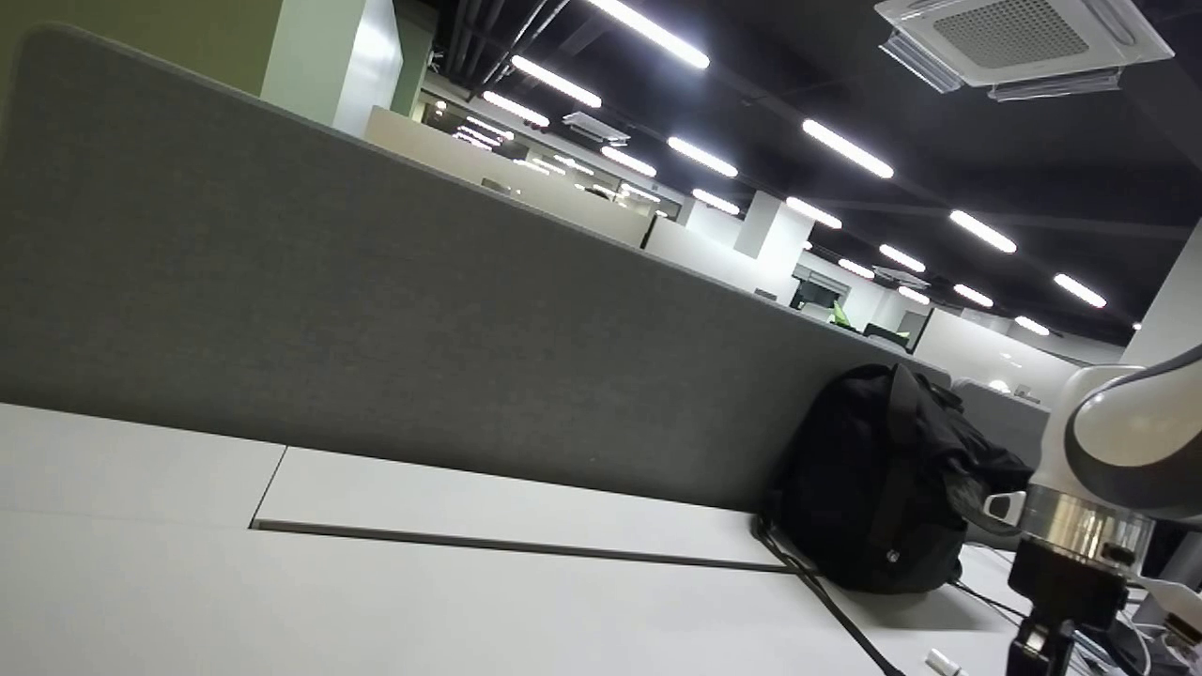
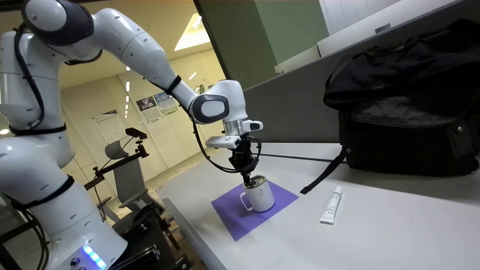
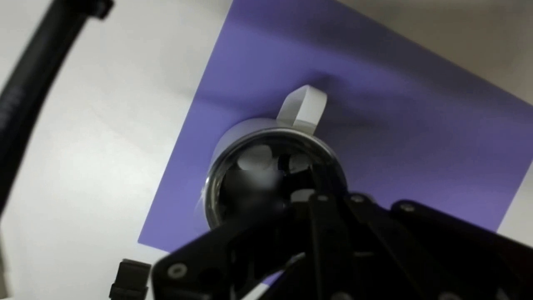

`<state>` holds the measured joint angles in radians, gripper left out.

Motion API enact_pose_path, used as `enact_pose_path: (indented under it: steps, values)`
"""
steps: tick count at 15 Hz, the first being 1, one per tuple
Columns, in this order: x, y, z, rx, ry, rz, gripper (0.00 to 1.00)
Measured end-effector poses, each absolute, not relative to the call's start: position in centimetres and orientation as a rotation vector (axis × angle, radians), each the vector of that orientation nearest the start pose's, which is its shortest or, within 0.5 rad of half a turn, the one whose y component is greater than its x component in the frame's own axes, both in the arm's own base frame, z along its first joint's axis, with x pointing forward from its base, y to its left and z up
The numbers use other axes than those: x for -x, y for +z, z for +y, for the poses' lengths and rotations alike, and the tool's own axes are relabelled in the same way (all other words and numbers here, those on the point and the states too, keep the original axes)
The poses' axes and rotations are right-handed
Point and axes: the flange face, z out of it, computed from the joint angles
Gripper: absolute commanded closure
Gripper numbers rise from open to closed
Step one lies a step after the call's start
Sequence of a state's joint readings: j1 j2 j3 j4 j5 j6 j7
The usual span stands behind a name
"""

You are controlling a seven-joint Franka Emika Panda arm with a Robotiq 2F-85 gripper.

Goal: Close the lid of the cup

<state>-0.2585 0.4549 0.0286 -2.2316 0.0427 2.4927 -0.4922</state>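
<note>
Jaws pointing downward sit right at the top of the white cup (image 2: 263, 198), which stands upright on a purple sheet (image 2: 243, 222) laid on the table (image 2: 375, 240). They look clenched, both sides lying together in the wrist view; whether their tips touch the cup cannot be told. Seen from the wrist, they reach in from below and cover the lower right part of its round, shiny top (image 3: 258, 162), dark within a silvery rim, while the handle (image 3: 306, 108) juts away from them. In an exterior view the tips show at the left side of that top, above the handle. Well apart, a white tube (image 2: 331, 208) lies on the table, near a black bag (image 2: 397, 108) whose strap (image 2: 326, 174) ends just beside the sheet's corner.
</note>
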Motion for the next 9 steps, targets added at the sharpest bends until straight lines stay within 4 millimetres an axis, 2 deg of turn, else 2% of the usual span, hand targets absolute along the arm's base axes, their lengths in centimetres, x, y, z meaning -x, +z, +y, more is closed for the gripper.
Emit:
enact_pose_path:
  steps: [2,5,6,7,9]
  values:
    - [-51.6,16.2,-13.1,3.032,0.209,-0.309,1.0]
    - [-52.6,20.3,-15.4,3.032,0.103,-0.247,1.0]
    - [-52.7,22.1,-16.1,3.014,0.077,-0.248,0.74]
    - [-52.7,23.9,-16.6,2.993,0.054,-0.25,0.73]
    - [-52.6,27.3,-17.3,2.959,0.021,-0.27,0.61]
